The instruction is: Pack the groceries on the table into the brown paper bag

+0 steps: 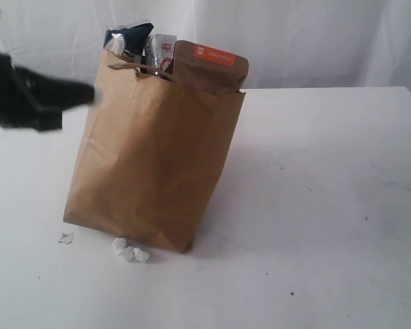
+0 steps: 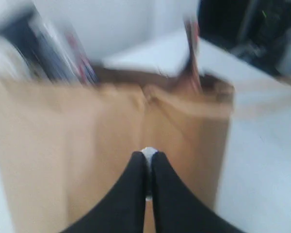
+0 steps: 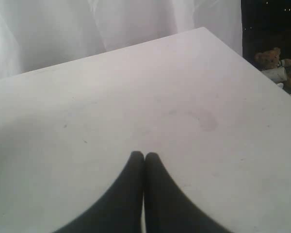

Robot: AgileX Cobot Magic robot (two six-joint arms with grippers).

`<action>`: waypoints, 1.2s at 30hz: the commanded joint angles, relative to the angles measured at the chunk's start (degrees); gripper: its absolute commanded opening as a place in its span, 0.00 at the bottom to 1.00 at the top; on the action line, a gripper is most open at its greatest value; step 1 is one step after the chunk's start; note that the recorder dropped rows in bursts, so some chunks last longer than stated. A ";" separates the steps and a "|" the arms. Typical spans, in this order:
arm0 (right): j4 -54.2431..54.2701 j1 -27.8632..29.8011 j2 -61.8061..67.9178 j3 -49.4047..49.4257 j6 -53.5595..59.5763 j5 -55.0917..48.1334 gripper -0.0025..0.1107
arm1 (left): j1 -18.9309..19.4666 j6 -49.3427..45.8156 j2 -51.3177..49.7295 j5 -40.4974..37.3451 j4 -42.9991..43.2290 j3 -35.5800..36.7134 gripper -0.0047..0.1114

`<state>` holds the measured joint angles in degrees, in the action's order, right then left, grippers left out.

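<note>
Jaws, left: left gripper [image 2: 148, 155] has its dark fingers pressed together. A pale speck shows right at the tips, too smeared to tell whether it is pinched or only lies behind them.
Jaws, right: right gripper [image 3: 144, 156] is pressed together on nothing, above the bare table [image 3: 184, 97].
Bag: brown paper bag [image 1: 151, 157] stands left of centre on the table, mouth open, its top leaning toward the right.
In the bag: dark spaghetti packet [image 1: 127, 38] is at the left of the mouth, a pale red-marked pack [image 1: 161, 49] in the middle, and the orange-labelled brown pouch [image 1: 209, 65] on the right. All three poke above the rim.
Loose on table: small white bits [image 1: 130, 250] lie against the bag's near bottom edge, with a pale shard [image 1: 66, 238] a little further left. No grocery is visible outside the bag.
Key relation: the bag lies directly right of the left jaws, which sit just beside its upper left wall, a little under the rim. Contact cannot be told. The bag's long axis runs bottom to top, tilted right, so the mouth is up and right of the tips.
Nearer arm: left, clearly. The right arm is out of the wide view, and its own camera shows no bag.
Stage, my reading: packing looks done or nearly so.
Risk, my reading: a push on that upper left wall could tip the leaning bag further right.
</note>
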<state>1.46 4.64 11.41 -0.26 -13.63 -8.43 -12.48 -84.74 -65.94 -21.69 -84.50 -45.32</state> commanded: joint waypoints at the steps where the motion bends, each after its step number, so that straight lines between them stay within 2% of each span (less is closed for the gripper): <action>1: 0.18 -0.25 0.11 0.26 -0.16 0.31 0.02 | -0.25 -18.10 0.87 6.86 -15.44 -7.14 0.04; 2: 0.18 -0.25 0.11 0.26 -0.16 0.31 0.02 | -0.25 -18.71 -0.82 4.72 -15.44 -8.84 0.04; 4: 0.18 -0.25 0.11 0.26 -0.16 0.31 0.02 | -0.25 -21.32 -5.82 -4.27 -15.44 -13.50 0.04; 6: 0.18 -0.25 0.11 0.26 -0.16 0.31 0.02 | -0.25 -22.83 -10.89 -8.90 -15.44 -18.02 0.04; 9: 0.18 -0.25 0.11 0.26 -0.16 0.31 0.02 | -0.25 -18.03 -17.30 -4.13 -15.44 -24.19 0.04; 12: 0.18 -0.25 0.11 0.26 -0.16 0.31 0.02 | -0.25 -3.55 -21.89 4.00 -15.44 -28.03 0.04; 14: 0.18 -0.25 0.11 0.26 -0.16 0.31 0.02 | -0.25 7.26 -23.98 3.86 -15.44 -29.19 0.04; 15: 0.18 -0.25 0.11 0.26 -0.16 0.31 0.02 | -0.25 9.53 -24.71 3.08 -15.44 -29.54 0.04; 23: 0.18 -0.25 0.11 0.26 -0.16 0.31 0.02 | -0.25 9.81 -30.06 -9.93 -15.44 -30.08 0.04; 30: 0.18 -0.25 0.11 0.26 -0.16 0.31 0.02 | -0.25 7.62 -31.62 -18.10 -15.44 -30.08 0.04; 33: 0.18 -0.25 0.11 0.26 -0.16 0.31 0.02 | -0.25 7.43 -31.62 -20.85 -14.13 -30.08 0.11; 36: 0.18 -0.25 0.11 0.26 -0.16 0.31 0.02 | -0.25 9.28 -31.62 -21.66 -9.55 -30.08 0.27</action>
<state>1.46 4.64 11.41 -0.26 -13.76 -8.43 -12.67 -76.76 -97.70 -41.30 -96.63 -75.09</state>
